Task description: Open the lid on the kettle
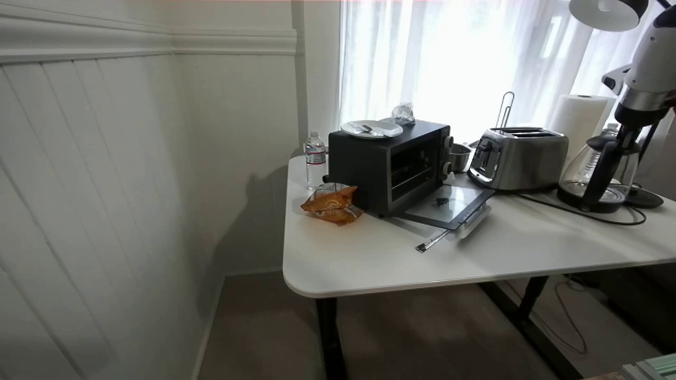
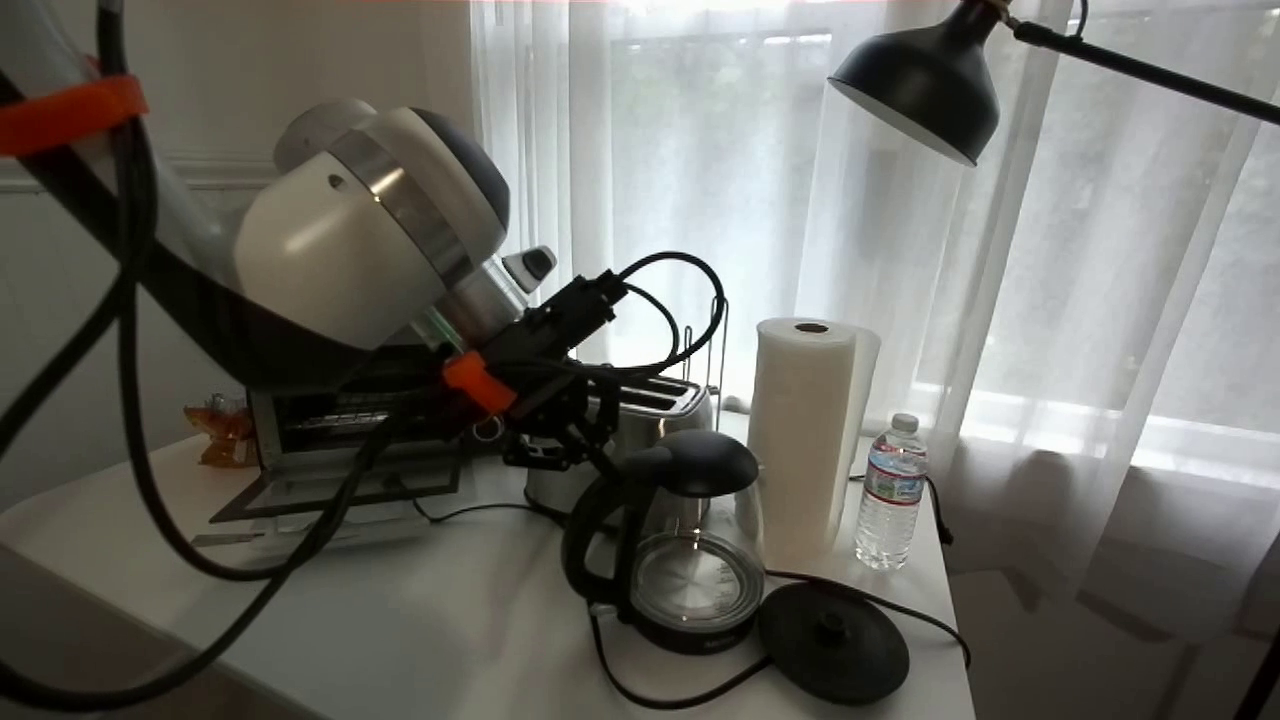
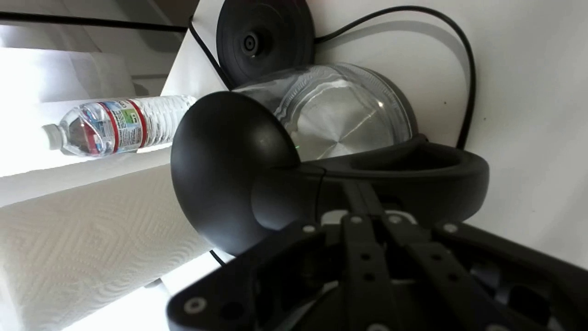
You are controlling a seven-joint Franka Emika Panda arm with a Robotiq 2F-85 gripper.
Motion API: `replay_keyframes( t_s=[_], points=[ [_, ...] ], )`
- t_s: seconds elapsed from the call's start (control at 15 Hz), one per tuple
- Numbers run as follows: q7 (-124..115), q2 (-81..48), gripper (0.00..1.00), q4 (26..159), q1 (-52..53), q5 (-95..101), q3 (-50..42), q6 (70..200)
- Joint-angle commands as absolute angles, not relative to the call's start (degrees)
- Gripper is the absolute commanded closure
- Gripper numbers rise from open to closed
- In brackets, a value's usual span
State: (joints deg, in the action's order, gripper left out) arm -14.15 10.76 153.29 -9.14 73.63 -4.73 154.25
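Observation:
The kettle stands upright on the white table, with a clear glass body (image 2: 745, 520) and a black handle, beside its round black base (image 2: 835, 650). Its dark domed lid (image 2: 712, 462) lies closed on top; it also shows in the wrist view (image 3: 220, 156). In an exterior view the kettle (image 1: 573, 171) is partly behind its handle. My gripper (image 3: 360, 184) is shut with its fingers together and nothing between them. The fingertips are over the top of the handle (image 3: 441, 193), just behind the lid; I cannot tell whether they touch it. The gripper also shows in an exterior view (image 2: 605, 465).
A silver toaster (image 1: 528, 158) and a white paper-towel roll (image 2: 800, 440) stand close to the kettle. A water bottle (image 2: 893, 495) stands behind the base. A black cord (image 3: 468, 78) loops round the kettle. A toaster oven (image 1: 364, 169) with its door down stands farther along the table.

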Motion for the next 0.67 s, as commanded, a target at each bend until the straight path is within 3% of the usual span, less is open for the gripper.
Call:
replay_keyframes(
  t_s=[0.0, 0.6],
  points=[
    [-14.38, 4.58, 1.00, 153.31, -9.99, 74.30, -5.68, 154.98],
    [-12.53, 3.15, 1.00, 153.01, -10.16, 73.38, -6.47, 155.04]
  ],
)
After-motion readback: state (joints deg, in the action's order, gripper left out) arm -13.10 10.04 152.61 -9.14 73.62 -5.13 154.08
